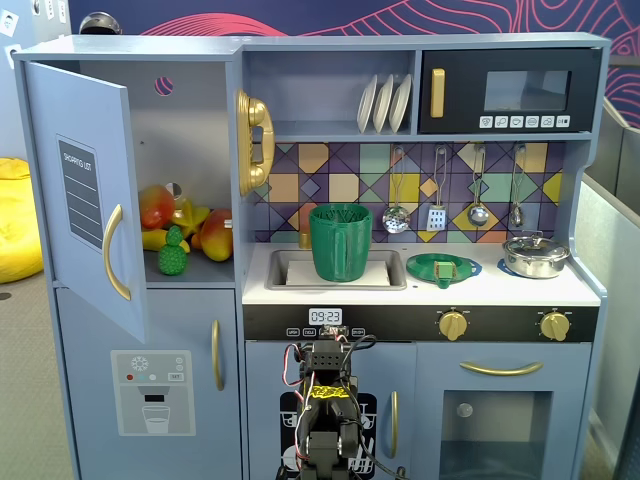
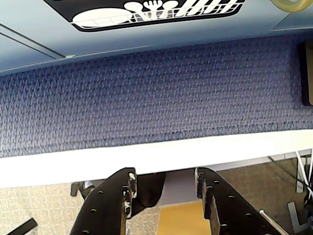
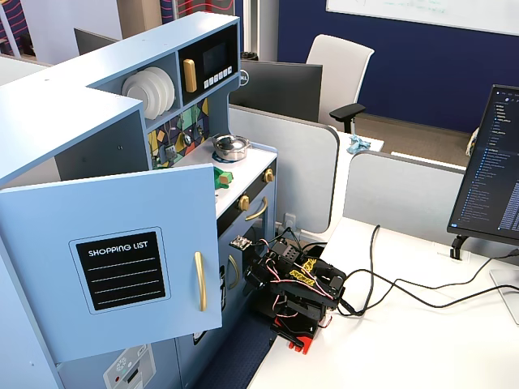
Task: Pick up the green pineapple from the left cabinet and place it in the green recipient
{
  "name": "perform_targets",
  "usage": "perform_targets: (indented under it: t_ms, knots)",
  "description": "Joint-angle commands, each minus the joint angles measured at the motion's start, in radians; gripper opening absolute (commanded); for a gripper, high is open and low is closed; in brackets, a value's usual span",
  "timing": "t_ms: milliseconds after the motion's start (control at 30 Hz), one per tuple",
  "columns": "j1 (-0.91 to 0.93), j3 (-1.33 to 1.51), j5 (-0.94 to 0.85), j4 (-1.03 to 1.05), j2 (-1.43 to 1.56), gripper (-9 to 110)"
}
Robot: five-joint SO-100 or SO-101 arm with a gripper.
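Observation:
The green pineapple (image 1: 173, 256) stands on the shelf of the left cabinet (image 1: 190, 120), at the front, beside the mangoes and the banana. The cabinet door (image 1: 85, 190) is swung open; in the other fixed view this door (image 3: 113, 267) hides the shelf. The green recipient (image 1: 340, 242), a ribbed jug, stands upright in the sink. My arm (image 1: 325, 415) is folded low in front of the kitchen, far below both; it also shows in the other fixed view (image 3: 298, 288). In the wrist view my gripper (image 2: 164, 177) is open and empty, pointing at the blue floor mat.
Red-orange mangoes (image 1: 155, 205) and a yellow banana (image 1: 155, 240) lie behind the pineapple. A flat green dish (image 1: 443, 268) and a steel pot (image 1: 535, 256) sit on the counter right of the sink. A gold toy phone (image 1: 255, 140) hangs by the cabinet's opening.

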Motion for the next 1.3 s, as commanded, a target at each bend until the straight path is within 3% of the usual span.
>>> perform_targets:
  t_ms: [0,600,800,933,1067,1267]
  knots:
    - [0.071,0.005,0.037,0.183,-0.006,0]
    - [-0.048,0.005,0.023,0.152,-0.006,0]
    - [-0.262,0.0,0.114,-0.242,-0.011,0]
    - [-0.419,-0.071,0.055,-0.566,-0.009,0]
    - [-0.597,-0.235,-0.048,-0.747,-0.055,1]
    - [-0.729,-0.494,-0.115,-0.772,-0.172,25]
